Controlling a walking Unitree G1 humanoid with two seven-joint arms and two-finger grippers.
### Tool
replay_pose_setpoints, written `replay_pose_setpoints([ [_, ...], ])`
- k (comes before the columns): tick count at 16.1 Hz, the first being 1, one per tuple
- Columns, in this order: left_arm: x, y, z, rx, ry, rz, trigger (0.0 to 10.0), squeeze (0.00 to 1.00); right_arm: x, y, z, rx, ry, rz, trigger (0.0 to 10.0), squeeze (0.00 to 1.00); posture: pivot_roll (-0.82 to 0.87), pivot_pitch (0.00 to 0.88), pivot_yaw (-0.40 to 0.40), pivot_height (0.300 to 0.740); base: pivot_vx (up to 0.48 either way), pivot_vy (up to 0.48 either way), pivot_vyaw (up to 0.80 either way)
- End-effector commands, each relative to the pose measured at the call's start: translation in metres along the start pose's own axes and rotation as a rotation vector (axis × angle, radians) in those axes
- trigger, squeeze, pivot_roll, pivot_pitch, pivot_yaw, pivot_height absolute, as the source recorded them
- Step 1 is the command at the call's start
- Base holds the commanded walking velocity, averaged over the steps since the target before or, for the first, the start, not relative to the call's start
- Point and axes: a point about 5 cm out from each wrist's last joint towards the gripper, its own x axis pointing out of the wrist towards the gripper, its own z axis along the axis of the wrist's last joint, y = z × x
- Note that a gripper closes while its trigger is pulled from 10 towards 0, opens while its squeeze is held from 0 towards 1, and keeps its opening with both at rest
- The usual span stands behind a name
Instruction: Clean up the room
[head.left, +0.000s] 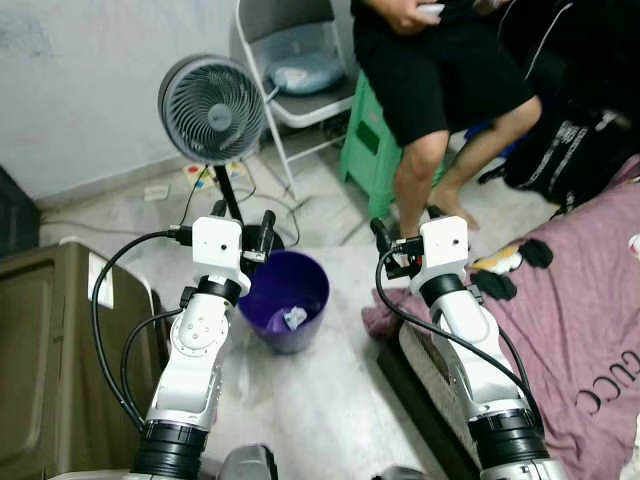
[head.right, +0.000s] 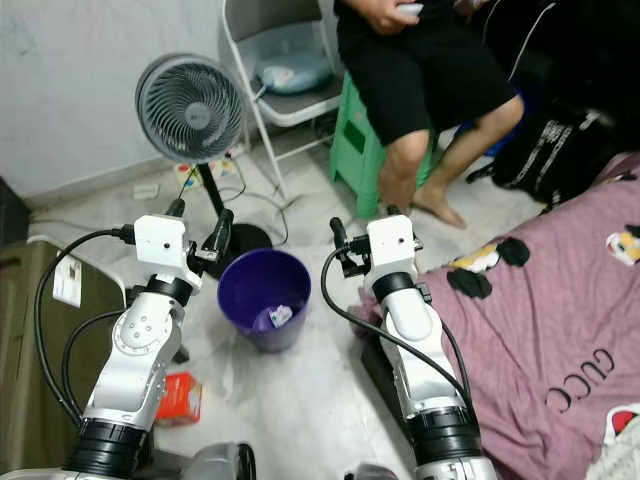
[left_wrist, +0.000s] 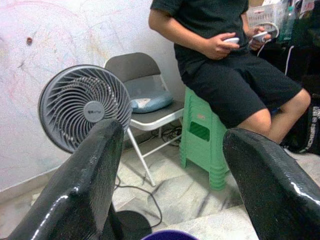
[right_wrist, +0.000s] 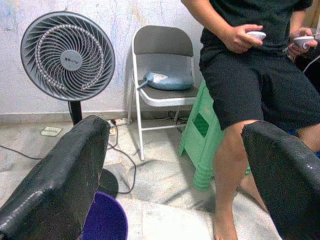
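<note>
A purple bin (head.left: 286, 298) stands on the pale floor at the centre of the head view, with a small scrap of white litter (head.left: 294, 318) lying in its bottom. The left gripper (head.left: 242, 222) is raised at about ten o'clock from the bin, just above its rim; its two black fingers (left_wrist: 82, 185) stand well apart in the wrist view and hold nothing. The right gripper (head.left: 405, 232) is held up at about two o'clock from the bin, over the near edge of the bed; its fingers (right_wrist: 55, 185) are likewise spread wide and empty. At twelve o'clock beyond the bin stands a grey pedestal fan (head.left: 212, 108), with a grey folding chair (head.left: 296, 62) just to its right carrying a pale blue cushion (right_wrist: 163, 80). A person (head.left: 440, 75) in black shorts sits on a green plastic stool (head.left: 372, 145) at about one o'clock, holding small white devices in both hands. A bed with a mauve printed cover (head.left: 590, 320) runs along the three o'clock side. At nine o'clock is a dark olive cabinet (head.left: 50, 360), and at about seven o'clock from the bin a small red packet (head.right: 180, 396) lies on the floor.
</note>
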Motion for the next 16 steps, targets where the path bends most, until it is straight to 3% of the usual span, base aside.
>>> replay_pose_setpoints([
  [1, 0.0006, 0.0051, 0.0013, -0.002, -0.01, 0.013, 10.0, 0.0, 0.0025, 0.0033, 0.0076, -0.001, -0.024, 0.018, 10.0, 0.0, -0.08, 0.066, 0.018, 0.74, 0.458, 0.0, 0.0],
  [9, 0.0046, 0.0018, 0.0006, -0.023, -0.011, -0.008, 10.0, 0.0, 0.001, -0.0005, 0.0071, -0.018, -0.009, 0.011, 10.0, 0.0, -0.1, 0.061, 0.024, 0.74, 0.48, 0.0, 0.0],
  [16, 0.0058, 0.0034, 0.0002, -0.024, -0.005, 0.019, 10.0, 0.0, 0.0021, -0.0013, 0.0074, -0.001, -0.007, -0.002, 10.0, 0.0, -0.09, 0.072, 0.026, 0.74, 0.035, 0.0, 0.0],
])
